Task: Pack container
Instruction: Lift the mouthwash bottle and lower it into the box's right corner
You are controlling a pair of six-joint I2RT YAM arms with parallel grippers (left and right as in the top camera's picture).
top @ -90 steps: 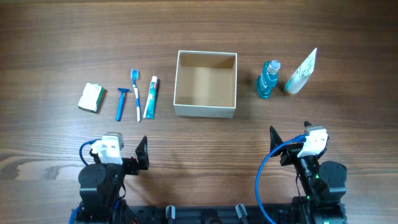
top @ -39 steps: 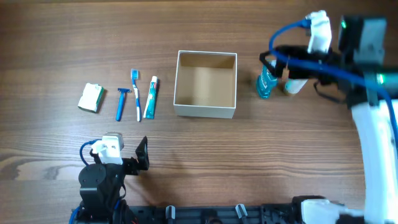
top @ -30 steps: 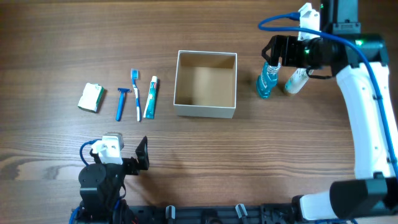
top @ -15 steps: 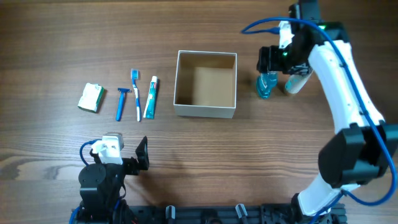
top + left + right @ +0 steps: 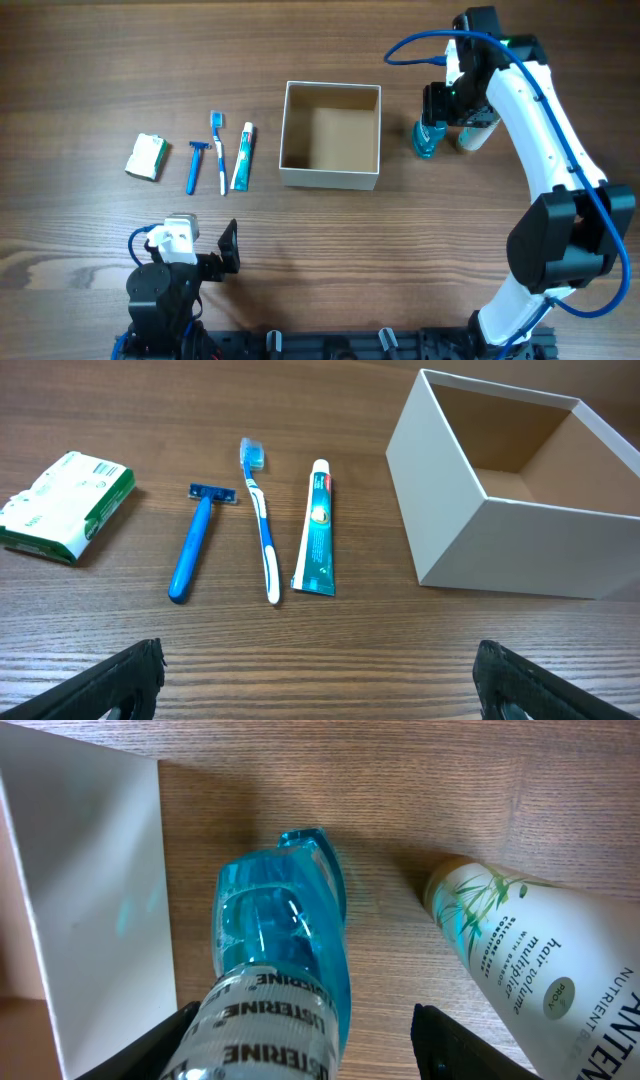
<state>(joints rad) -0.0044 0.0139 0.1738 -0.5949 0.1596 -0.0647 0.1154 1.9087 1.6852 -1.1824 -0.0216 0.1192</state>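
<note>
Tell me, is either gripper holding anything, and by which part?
Nothing is held. The right gripper is closing around the top of the blue bottle; the left gripper is open and empty.

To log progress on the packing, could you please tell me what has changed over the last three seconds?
The right hand rose from its parked spot, reached out and now straddles the blue mouthwash bottle beside the box, closing, nothing gripped yet. The left hand, the box, the white tube, toothpaste, toothbrush, razor and green packet stayed put.
</note>
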